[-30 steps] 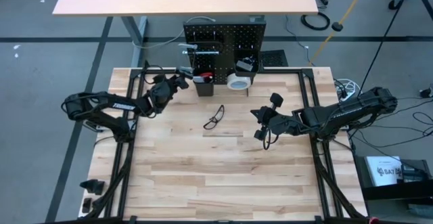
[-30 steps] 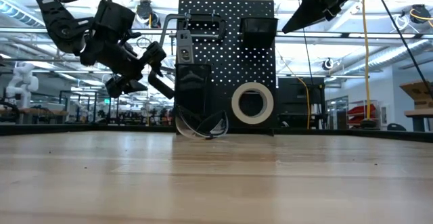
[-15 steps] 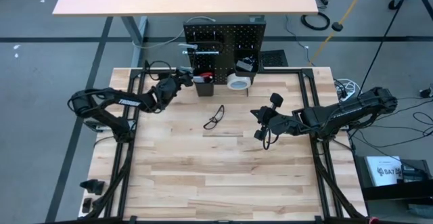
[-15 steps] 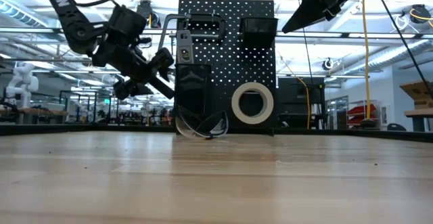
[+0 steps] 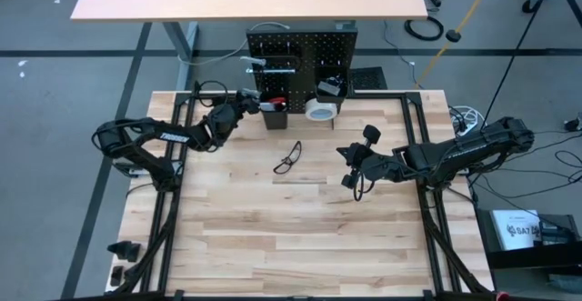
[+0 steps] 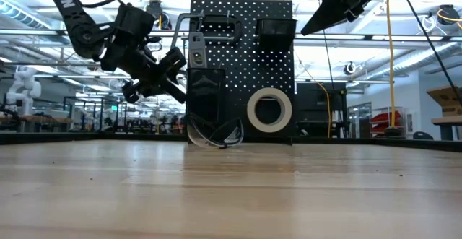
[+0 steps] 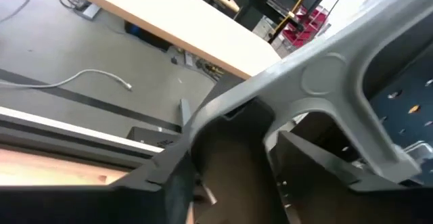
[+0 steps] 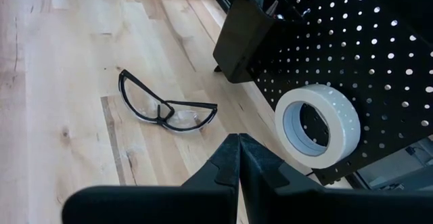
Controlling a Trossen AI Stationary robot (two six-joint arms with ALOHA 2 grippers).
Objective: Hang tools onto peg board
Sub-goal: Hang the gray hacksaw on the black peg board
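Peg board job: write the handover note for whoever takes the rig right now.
Left gripper: raised at the peg board's left edge, beside the grey hacksaw hanging there; no grip can be confirmed.
Right gripper: shut, empty, waiting above the table's right half.
Done: white tape roll hangs on the board; a red-handled tool stands in the left bin.
Left: safety glasses lie on the table in front of the board, untouched.
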